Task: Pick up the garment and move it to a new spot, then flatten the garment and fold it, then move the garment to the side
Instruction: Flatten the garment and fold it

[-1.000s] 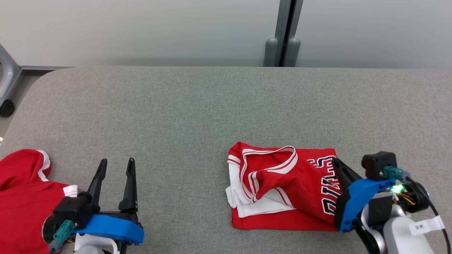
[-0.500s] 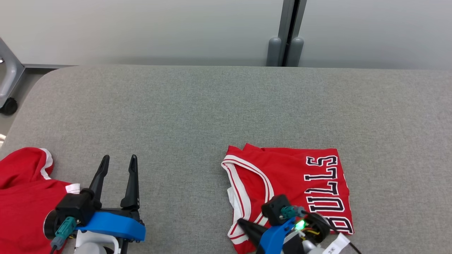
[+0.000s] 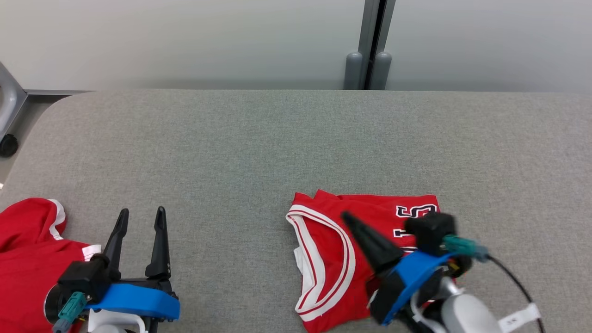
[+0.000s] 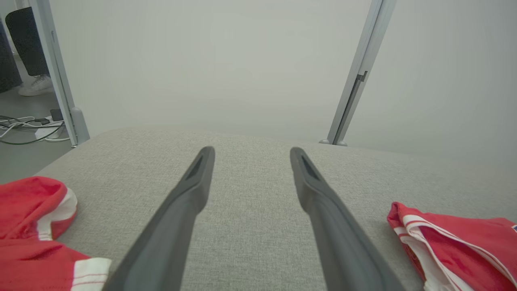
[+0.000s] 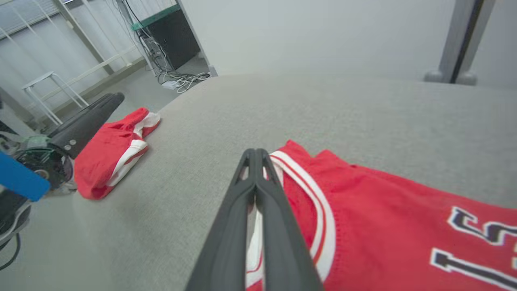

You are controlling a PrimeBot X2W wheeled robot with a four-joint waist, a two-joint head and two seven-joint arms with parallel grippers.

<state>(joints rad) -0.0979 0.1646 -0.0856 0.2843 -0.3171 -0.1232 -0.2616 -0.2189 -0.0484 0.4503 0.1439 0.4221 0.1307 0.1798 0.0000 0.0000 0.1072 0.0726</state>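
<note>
Garment (image 3: 323, 263) folded flat — right fingers (image 3: 372, 244) pinched together, slanting over it.

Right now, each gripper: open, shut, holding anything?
Left gripper: open, empty.
Right gripper: shut, nothing held, above the red Bulls jersey.

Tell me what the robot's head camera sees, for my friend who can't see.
A folded red jersey with white trim lies on a grey table, and the robot's right hand, fingers shut, reaches over it. The left hand sits open at the lower left, beside another red garment.
</note>
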